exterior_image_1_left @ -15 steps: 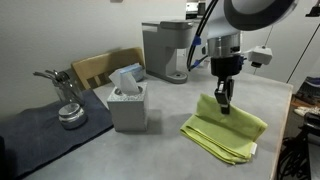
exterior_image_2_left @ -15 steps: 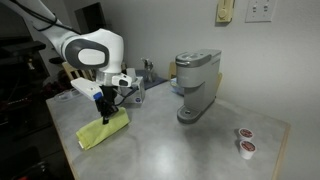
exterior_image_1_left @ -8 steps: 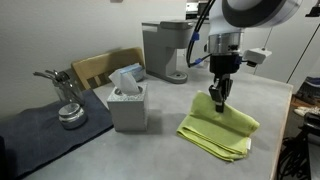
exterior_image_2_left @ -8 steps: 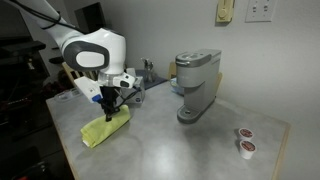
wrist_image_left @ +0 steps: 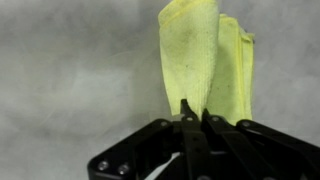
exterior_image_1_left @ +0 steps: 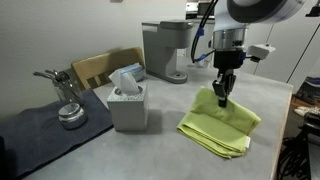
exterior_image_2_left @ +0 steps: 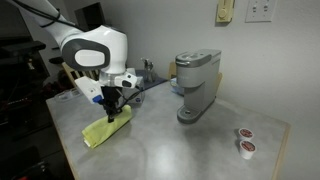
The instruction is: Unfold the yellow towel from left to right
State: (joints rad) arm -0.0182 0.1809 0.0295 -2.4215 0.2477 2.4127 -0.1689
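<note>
The yellow towel [exterior_image_1_left: 221, 124] lies folded on the grey table, with the middle of one edge lifted up to my gripper [exterior_image_1_left: 221, 98]. It also shows in an exterior view [exterior_image_2_left: 107, 127] under my gripper [exterior_image_2_left: 111, 110]. In the wrist view the towel [wrist_image_left: 205, 60] hangs as a folded strip away from my gripper [wrist_image_left: 195, 110]. The jaws are pinched together on its near edge.
A grey tissue box [exterior_image_1_left: 127, 100] stands next to the towel. A coffee machine [exterior_image_1_left: 168, 48] stands behind it, also seen in an exterior view [exterior_image_2_left: 195, 84]. A dark mat with a metal pot [exterior_image_1_left: 70, 115] lies nearby. Two small pods [exterior_image_2_left: 244, 140] sit near the table's far corner.
My gripper has moved slightly sideways and up with the towel's edge in it, and the lifted fold has shifted with it.
</note>
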